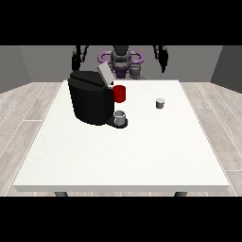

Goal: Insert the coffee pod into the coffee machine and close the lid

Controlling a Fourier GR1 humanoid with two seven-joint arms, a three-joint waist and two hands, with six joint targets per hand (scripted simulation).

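A black coffee machine (89, 101) stands on the white table (123, 151) at the left of the middle, its grey lid (105, 74) tilted up and open. A grey cup (120, 116) sits on the machine's base and a red part (119, 93) shows at its right side. The small grey coffee pod (160, 103) stands alone on the table, right of the machine. The hand at the view's left (75, 60) and the hand at the view's right (163, 59) hang raised at the far edge, well above and apart from pod and machine. Neither holds anything.
The robot's torso (121, 61) with a purple ring sits behind the table's far edge. Bare white table surface stretches from the machine and pod toward the near edge. Wooden floor surrounds the table.
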